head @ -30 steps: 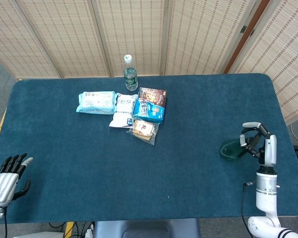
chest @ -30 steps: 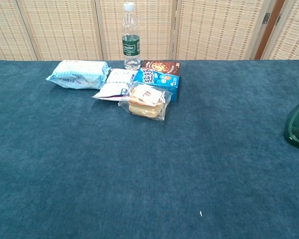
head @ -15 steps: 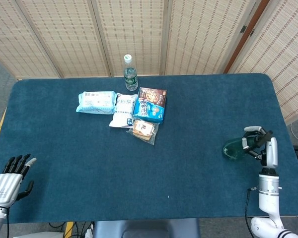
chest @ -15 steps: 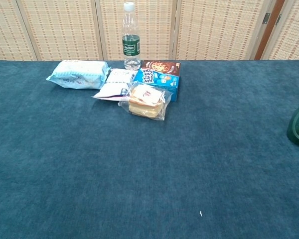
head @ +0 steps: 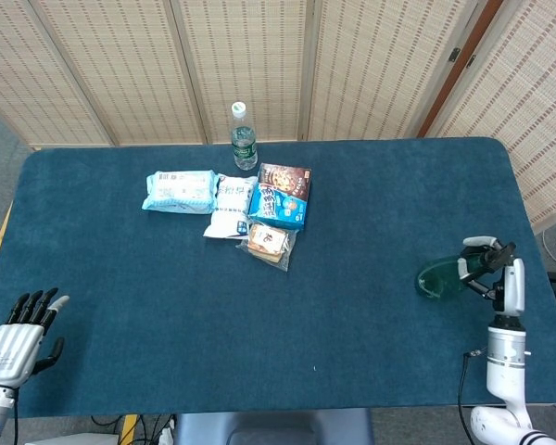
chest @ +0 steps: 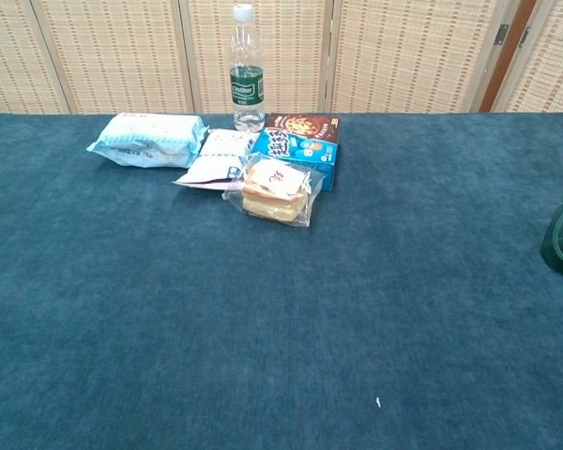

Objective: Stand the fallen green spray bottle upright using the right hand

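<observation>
Just a dark translucent green spray bottle beside the right robot hand.

Right hand at the table's right edge, fingers curled around something green, left hand over its near-left corner, fingers extended.

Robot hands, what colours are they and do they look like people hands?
A bit! The left hand has black fingers, one with a pale tip, and a silvery-white back. The right hand is white and silver with black parts, on a white tube-shaped arm ringed by silver bands, with a thin black cable beside it.
</observation>
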Tool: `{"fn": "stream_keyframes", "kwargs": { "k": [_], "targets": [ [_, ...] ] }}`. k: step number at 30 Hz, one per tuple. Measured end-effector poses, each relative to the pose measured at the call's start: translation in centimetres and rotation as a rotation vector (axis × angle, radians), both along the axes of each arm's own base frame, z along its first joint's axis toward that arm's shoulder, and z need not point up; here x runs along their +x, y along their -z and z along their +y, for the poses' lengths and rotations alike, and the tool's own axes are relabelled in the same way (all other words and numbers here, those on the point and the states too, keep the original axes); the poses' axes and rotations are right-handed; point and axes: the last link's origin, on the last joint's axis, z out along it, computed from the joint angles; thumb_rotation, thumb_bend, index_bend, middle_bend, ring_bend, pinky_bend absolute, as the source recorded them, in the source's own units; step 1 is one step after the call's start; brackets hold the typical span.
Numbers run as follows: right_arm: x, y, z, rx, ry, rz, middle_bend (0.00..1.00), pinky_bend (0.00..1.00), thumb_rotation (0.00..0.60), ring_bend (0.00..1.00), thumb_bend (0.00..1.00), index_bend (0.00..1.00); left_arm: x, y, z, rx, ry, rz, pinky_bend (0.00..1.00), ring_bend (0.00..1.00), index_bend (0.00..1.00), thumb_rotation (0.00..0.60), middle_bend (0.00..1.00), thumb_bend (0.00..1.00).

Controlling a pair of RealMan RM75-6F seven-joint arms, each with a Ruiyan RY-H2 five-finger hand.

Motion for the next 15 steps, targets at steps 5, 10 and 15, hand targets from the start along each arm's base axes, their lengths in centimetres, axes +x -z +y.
{"fn": "stream_keyframes", "kwargs": {
  "k": [5, 10, 15],
  "targets": [
    [-0.3, -0.3, 0.4, -0.018, -0.003, 0.0, 0.49, 0.38, 0.6, 0.4, 0.24, 0.43, 0.2, 0.0, -0.1, 0.001, 0.002, 0.002, 0.0, 0.0, 0.12, 0.6, 0.07, 0.45],
    [-0.4, -0.8, 0.7, -0.03, -0.003, 0.006, 0.48, 0.37, 0.6, 0.39, 0.24, 0.43, 0.2, 0.0, -0.2, 0.001, 0.003, 0.002, 0.0, 0.0, 0.12, 0.6, 0.07, 0.45],
    [-0.4, -1.2, 0.9, -0.037, -0.007, 0.008, 0.47, 0.36, 0.6, 0.39, 0.22, 0.41, 0.3, -0.1, -0.2, 0.003, 0.003, 0.0, 0.0, 0.0, 0.12, 0.6, 0.07, 0.45]
  ]
}}
